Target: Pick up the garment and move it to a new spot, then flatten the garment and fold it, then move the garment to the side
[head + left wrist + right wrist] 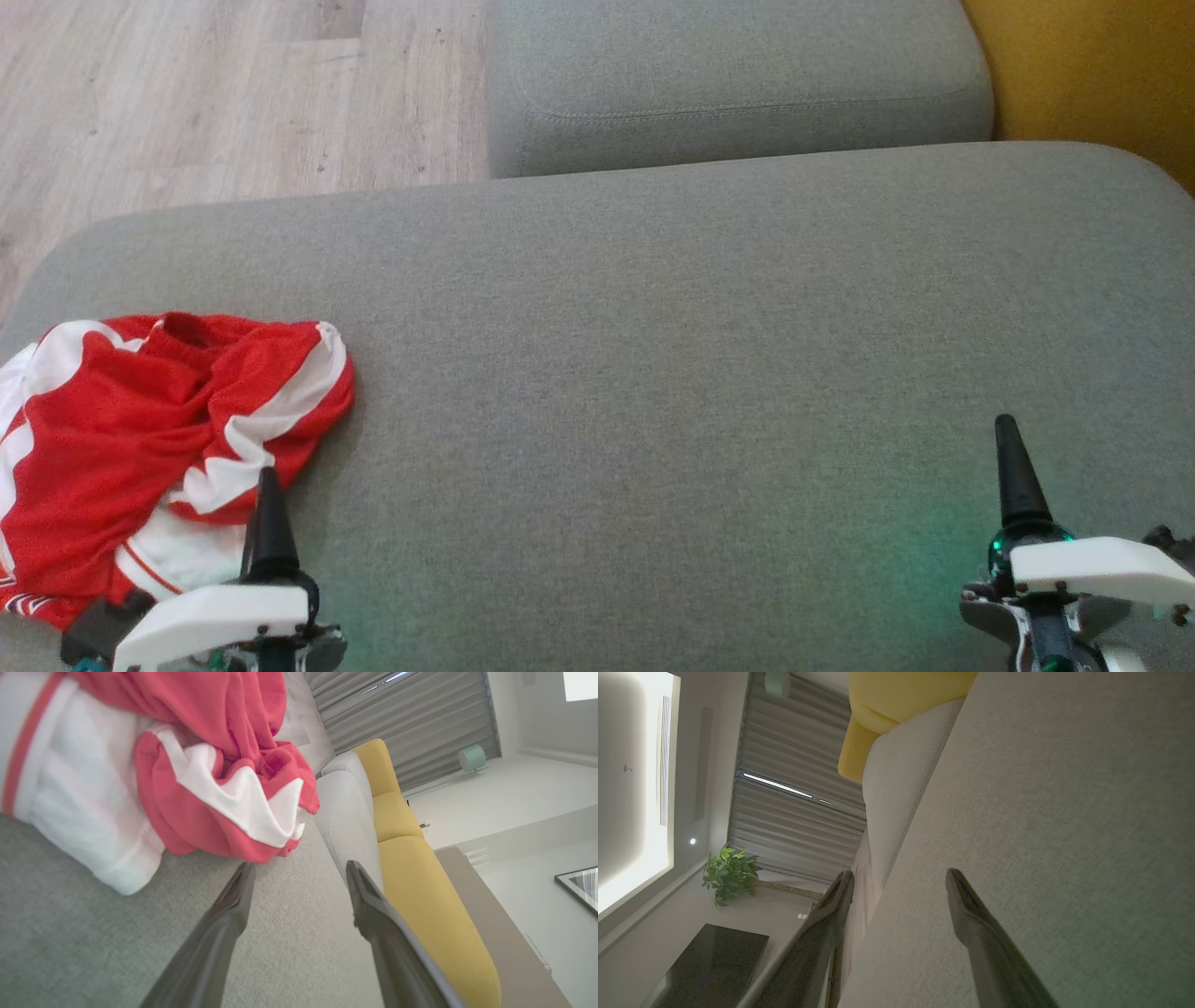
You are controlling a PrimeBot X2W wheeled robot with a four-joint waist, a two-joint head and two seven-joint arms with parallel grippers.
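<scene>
Crumpled red-and-white mesh garment (159, 420) at left end of broad grey fabric cushion (653, 373). Wide and empty: left tool (300, 865) just beside garment, right tool (899, 872) near cushion's right end.

A wide grey cushion (709, 355) spreads across the foreground, a second grey cushion (738, 84) beyond it — pale wood-plank floor (205, 103) to the left, yellow upholstery (1092, 75) at the far right. Grey pleated curtains (794, 826) hang behind a potted plant (728, 875); a dark TV screen is on the wall nearby.
</scene>
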